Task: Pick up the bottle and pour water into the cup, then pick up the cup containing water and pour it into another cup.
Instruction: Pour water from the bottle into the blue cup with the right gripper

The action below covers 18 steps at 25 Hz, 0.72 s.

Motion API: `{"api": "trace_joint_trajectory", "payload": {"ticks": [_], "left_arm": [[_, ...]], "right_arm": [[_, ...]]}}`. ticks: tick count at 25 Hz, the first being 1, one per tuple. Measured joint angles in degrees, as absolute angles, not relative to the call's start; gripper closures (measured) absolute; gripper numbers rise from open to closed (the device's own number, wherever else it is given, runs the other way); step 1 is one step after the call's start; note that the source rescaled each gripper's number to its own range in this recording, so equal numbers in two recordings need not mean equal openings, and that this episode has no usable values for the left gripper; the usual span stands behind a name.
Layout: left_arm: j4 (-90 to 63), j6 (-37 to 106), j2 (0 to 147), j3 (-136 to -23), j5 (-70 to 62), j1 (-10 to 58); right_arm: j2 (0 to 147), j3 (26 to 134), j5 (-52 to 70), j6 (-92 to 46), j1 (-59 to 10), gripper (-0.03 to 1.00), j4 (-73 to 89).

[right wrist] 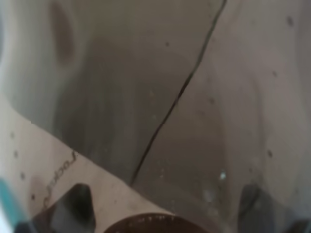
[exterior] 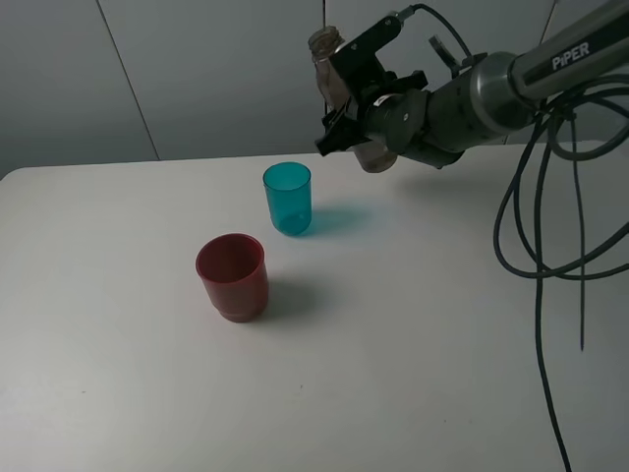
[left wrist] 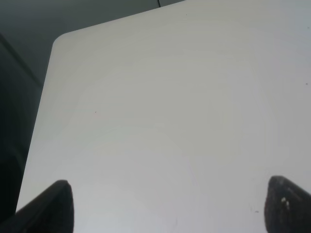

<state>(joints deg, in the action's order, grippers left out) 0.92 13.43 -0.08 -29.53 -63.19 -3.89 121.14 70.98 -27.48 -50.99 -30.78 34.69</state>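
My right gripper (exterior: 344,103) is shut on the smoky grey-brown bottle (exterior: 325,46) and holds it in the air, up and to the right of the teal cup (exterior: 287,198). The bottle leans a little, its neck toward the left. In the right wrist view the translucent bottle (right wrist: 146,87) fills the picture between the dark fingertips (right wrist: 80,201). A sliver of the teal cup (right wrist: 6,204) shows at the edge. The dark red cup (exterior: 232,275) stands upright in front of and left of the teal one. My left gripper (left wrist: 170,208) is open over bare table.
The white table (exterior: 442,344) carries only the two cups. Its rounded far left corner (left wrist: 60,41) shows in the left wrist view. Black cables (exterior: 536,246) hang from the right arm over the table's right side. A grey wall stands behind.
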Motion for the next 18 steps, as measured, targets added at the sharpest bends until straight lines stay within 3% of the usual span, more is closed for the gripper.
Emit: {"api": "trace_joint_trajectory", "payload": {"ticks": [12,18], "left_arm": [[0.9,13.4,-0.1,-29.5,-63.2,-3.9],[0.9,13.4,-0.1,-29.5,-63.2,-3.9]], "right_arm": [[121.9,71.1,-31.8,-74.7,-31.8,0.95,37.0],[124.2,71.1,-33.8,-78.7,-31.8,0.95,37.4]]}}
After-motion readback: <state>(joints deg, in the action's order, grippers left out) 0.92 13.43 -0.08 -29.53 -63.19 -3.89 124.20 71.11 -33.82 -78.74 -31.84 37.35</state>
